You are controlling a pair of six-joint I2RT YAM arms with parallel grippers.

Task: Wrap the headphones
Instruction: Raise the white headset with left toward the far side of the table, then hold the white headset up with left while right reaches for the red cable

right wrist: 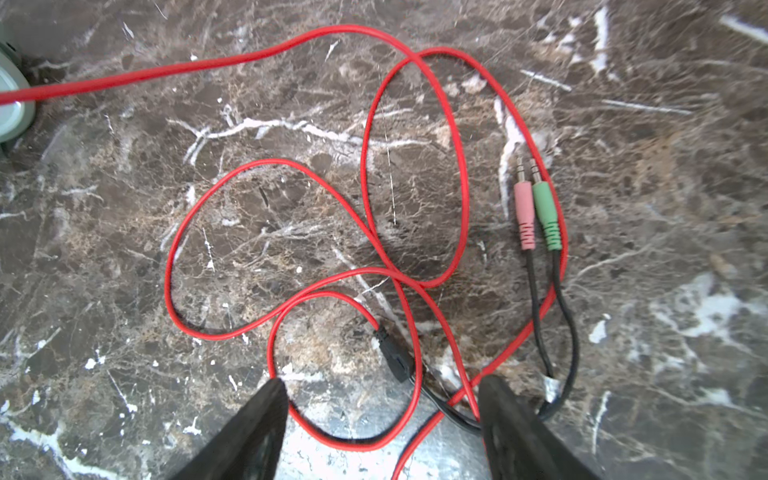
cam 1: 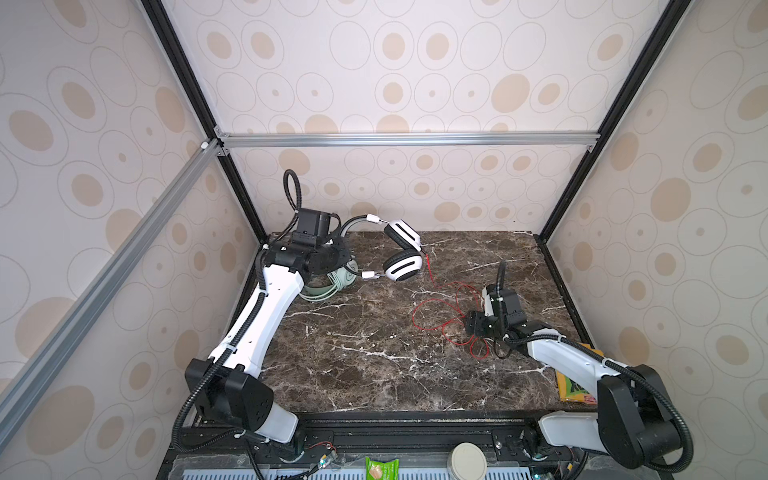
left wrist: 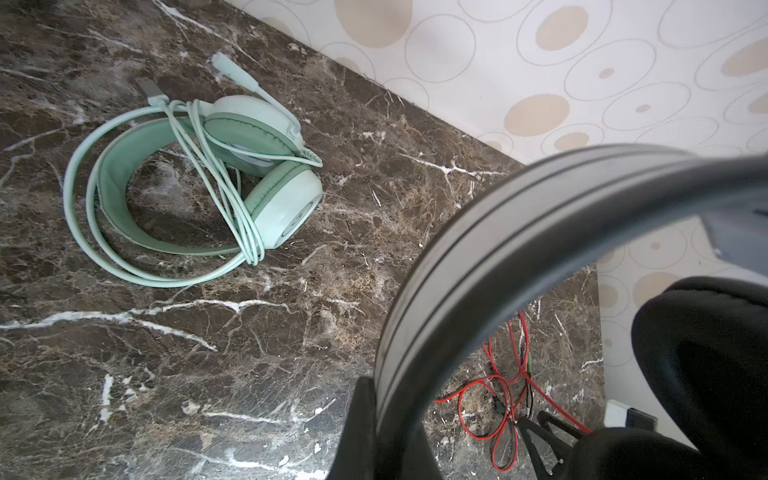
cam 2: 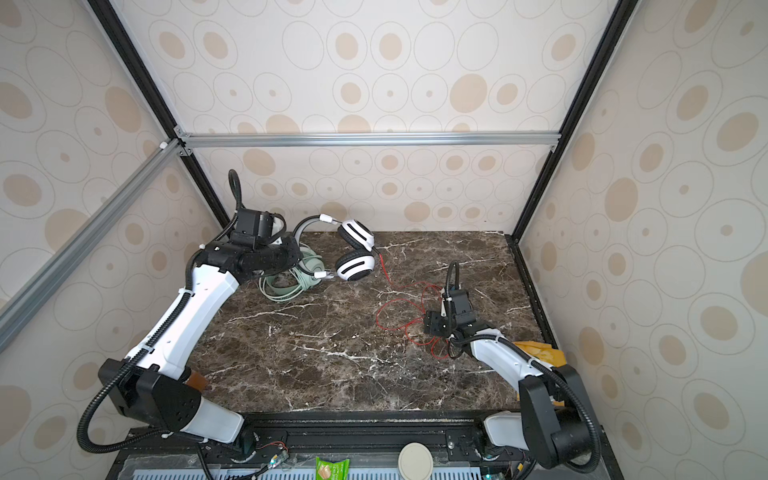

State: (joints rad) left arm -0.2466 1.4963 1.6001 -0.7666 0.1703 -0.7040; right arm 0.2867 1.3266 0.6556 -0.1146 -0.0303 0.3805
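Dark marble tabletop [cam 1: 374, 353]; circle-patterned beige walls [cam 1: 415, 83]; aluminium frame rail [cam 1: 407, 139] across back.

Left arm [cam 1: 270, 316] and right arm [cam 1: 573, 361] had glossy white shells, matte black joint housings [cam 1: 245, 399] dotted with small holes, ribbed black conduit [cam 1: 286, 187] ran outside each, white zip ties [cam 1: 605, 362] bound it, black camera box [cam 1: 309, 224] topped each wrist, right pincer [right wrist: 380, 380] showed black tapered fingers [right wrist: 253, 428].

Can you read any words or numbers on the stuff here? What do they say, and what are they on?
No word or number here can be read.
green snack packet: it has print, but it is too small and blurred.
yellow packet: its print is too blurred to read.
mint-green headphones: there is a faint mark on one ear cup, unreadable.
white headphones: no writing shows.
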